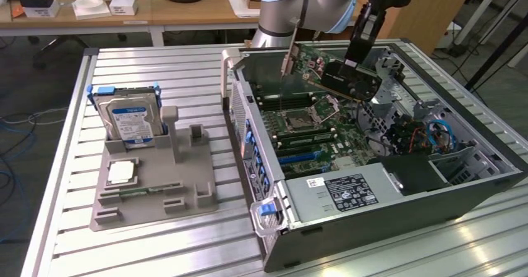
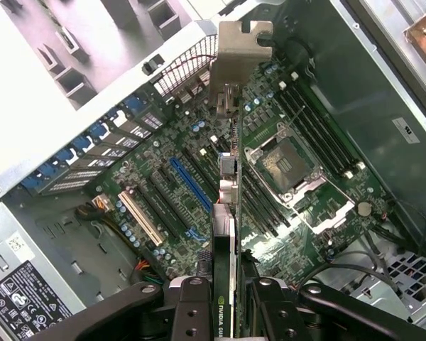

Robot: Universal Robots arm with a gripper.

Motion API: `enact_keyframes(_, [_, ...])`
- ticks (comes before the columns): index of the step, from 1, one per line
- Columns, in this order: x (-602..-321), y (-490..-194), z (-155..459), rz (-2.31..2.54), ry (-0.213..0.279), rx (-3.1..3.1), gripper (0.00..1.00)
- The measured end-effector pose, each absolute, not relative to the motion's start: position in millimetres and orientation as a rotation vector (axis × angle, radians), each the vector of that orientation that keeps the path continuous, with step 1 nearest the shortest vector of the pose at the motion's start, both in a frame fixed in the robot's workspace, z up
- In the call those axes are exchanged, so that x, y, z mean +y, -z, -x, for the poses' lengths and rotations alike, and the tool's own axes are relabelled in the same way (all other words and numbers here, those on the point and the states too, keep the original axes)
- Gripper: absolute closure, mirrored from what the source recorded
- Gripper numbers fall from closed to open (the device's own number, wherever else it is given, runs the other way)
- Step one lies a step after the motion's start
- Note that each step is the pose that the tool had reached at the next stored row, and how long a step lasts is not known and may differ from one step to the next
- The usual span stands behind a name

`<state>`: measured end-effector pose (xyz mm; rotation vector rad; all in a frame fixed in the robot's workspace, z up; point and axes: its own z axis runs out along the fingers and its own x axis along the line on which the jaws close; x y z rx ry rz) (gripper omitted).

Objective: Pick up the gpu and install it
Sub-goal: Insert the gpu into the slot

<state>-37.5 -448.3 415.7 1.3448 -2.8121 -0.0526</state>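
Two fingers [image 2: 192,312] of your hand [image 2: 231,320] pinch the gpu [image 2: 229,206] on edge, its silver bracket [image 2: 240,50] aimed at the rear wall of the case [image 1: 412,203], likely to square it for insertion; it hangs tilted above the motherboard [image 1: 310,135], upper middle of the exterior view, not yet seated.

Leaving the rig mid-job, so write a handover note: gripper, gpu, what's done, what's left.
Gripper: shut on the gpu, clamping the card's edge.
Gpu: held in the air inside the open computer case, above the motherboard, with its silver bracket toward the case's slotted wall.
Done: pickup.
Left: install; the card is not yet seated in any slot.
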Motion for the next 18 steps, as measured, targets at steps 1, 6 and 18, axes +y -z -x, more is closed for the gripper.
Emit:
enact_keyframes(1, [-448.3, -415.7, 37.5, -1.346, 0.053, -2.811, 0.74])
enact_keyframes(6, [-448.3, -415.7, 37.1, -1.353, 0.053, -2.808, 0.74])
enact_keyframes(18, [-448.2, -413.6, 37.0, -1.362, 0.053, -2.802, 0.74])
